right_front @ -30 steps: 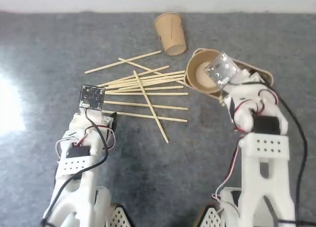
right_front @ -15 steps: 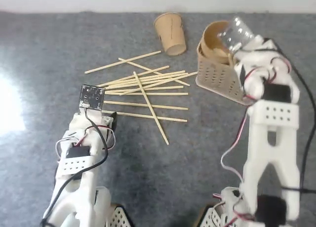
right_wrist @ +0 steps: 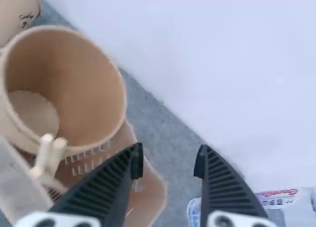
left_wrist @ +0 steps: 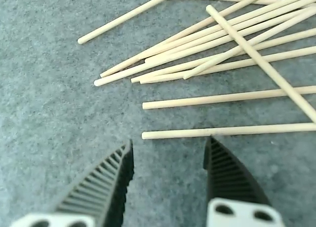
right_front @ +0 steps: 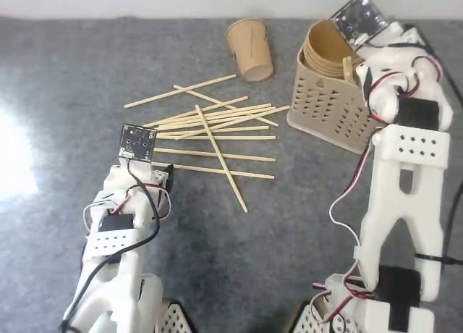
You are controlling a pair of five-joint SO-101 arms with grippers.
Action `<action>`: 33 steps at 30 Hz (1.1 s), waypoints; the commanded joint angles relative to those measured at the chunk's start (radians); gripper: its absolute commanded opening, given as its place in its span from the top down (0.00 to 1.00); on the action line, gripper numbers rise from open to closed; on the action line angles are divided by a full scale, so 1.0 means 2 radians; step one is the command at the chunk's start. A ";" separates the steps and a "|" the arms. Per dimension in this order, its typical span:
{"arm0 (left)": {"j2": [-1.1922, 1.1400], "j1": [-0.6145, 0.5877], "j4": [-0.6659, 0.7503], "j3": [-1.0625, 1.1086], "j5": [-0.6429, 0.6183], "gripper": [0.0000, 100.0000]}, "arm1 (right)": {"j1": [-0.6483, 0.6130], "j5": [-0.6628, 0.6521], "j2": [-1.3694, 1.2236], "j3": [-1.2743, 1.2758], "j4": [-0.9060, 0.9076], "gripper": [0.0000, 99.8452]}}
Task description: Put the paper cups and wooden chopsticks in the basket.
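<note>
The right hand (right_wrist: 168, 155) has lifted off the basket (right_front: 329, 110), spread and empty, leaving a paper cup (right_front: 323, 52) inside, so the second cup (right_front: 249, 49) and the chopsticks (right_front: 210, 127) before the spread left hand (left_wrist: 168, 148) remain on the tabletop (right_front: 58, 72)

Chopsticks (right_front: 210, 127) are crowding the middle of the surface (right_front: 58, 79), while its outer parts are lying open.
The left end effector (left_wrist: 169, 142) is hovering, fingers spread, over bare surface just short of the nearest stick. A tipped cup (right_front: 249, 49) is blocking the far side, between the sticks and the basket (right_front: 329, 108), whose mouth stacked cups (right_front: 325, 51) are filling. The right end effector (right_wrist: 169, 149) is hanging parted above the basket's far side, near the wall (right_wrist: 222, 64). Bare surface is stretching left of the sticks and between the arms.
</note>
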State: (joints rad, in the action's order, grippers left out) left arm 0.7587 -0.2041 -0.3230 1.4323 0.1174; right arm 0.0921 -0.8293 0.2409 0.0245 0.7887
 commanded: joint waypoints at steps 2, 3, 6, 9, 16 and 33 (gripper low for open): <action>0.010 0.003 0.013 -0.003 0.005 0.78 | -0.007 -0.004 0.065 -0.051 0.072 0.81; 0.010 0.004 0.013 -0.003 0.005 0.78 | -0.012 -0.004 0.077 -0.058 0.102 0.81; 0.010 0.004 0.013 -0.003 0.004 0.78 | -0.028 0.027 0.120 -0.067 0.205 0.81; 0.010 0.004 0.012 -0.003 0.003 0.78 | -0.046 0.071 0.153 -0.066 0.296 0.81; 0.010 0.005 0.012 -0.003 0.003 0.78 | -0.092 0.154 0.191 0.002 0.418 0.81; -0.008 0.120 -0.176 -0.353 0.002 0.78 | -0.129 0.182 0.378 0.542 0.120 0.81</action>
State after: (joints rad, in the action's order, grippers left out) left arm 0.7587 -0.0767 -0.6621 0.9183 0.1204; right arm -0.1335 -0.4764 0.9037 1.0081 1.1185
